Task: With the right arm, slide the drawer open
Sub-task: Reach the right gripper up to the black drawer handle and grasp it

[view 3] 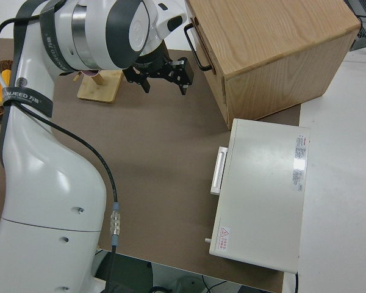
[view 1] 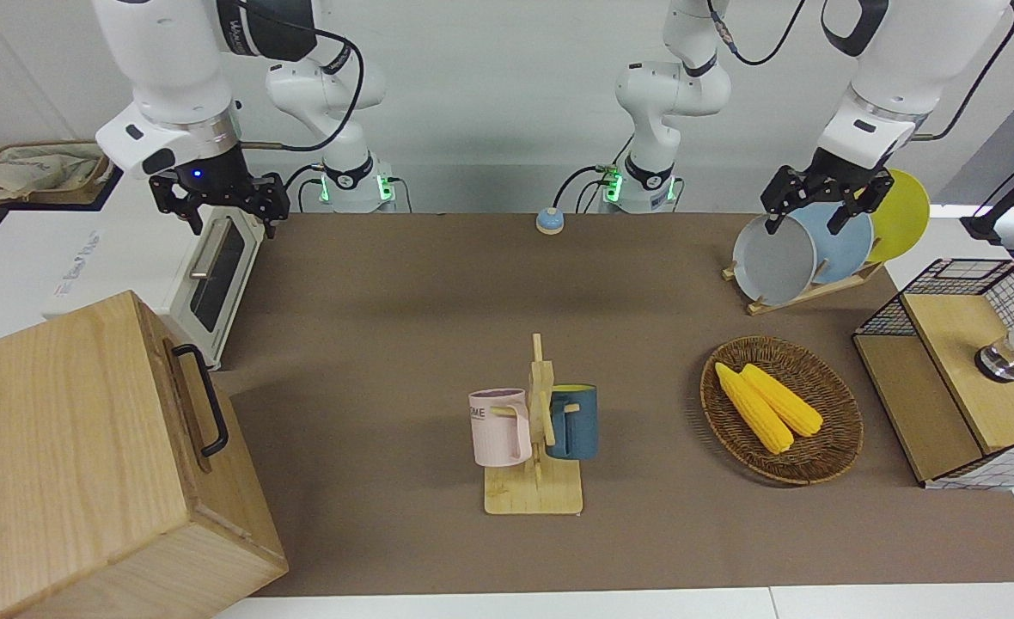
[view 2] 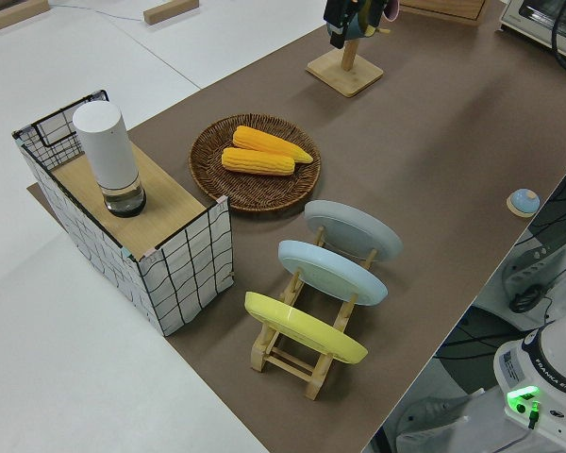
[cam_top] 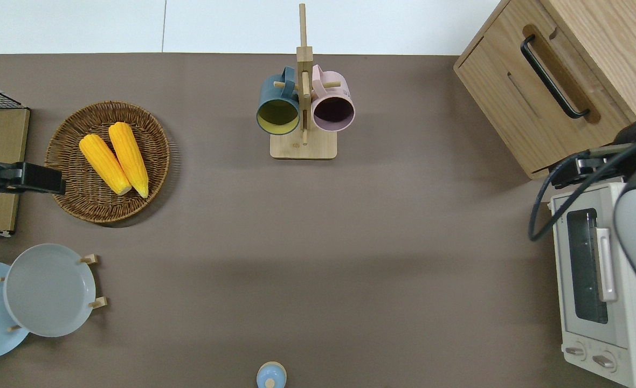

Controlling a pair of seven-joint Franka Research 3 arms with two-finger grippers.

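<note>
A pale-wood cabinet [view 1: 86, 456] sits at the right arm's end of the table, at the edge farthest from the robots, turned at an angle. Its drawer [cam_top: 533, 97] is shut, flush with the cabinet face, with a black bar handle [cam_top: 552, 75] running along the top of the front. The right gripper [view 1: 219, 202] hangs in the air well apart from that handle, with nothing in its grasp; its two black fingers are spread and point downward. From overhead, the gripper [cam_top: 582, 170] is over the corner of the white toaster oven [cam_top: 603, 280] that lies closest to the cabinet, just short of the cabinet's nearest corner. The oven stands beside the cabinet, nearer to the robots. The right arm [view 1: 172, 77] comes down steeply from its shoulder, wrist roughly vertical, a small blue light glowing above the fingers, and a black cable loops off the wrist. In the right side view the gripper [view 3: 161, 72] is level with the drawer front, the handle [view 3: 198, 49] off to one side of it. The left arm is parked, its gripper [view 1: 825, 202] spread and holding nothing. A mug stand [view 1: 534, 447] is in the middle of the table.
</note>
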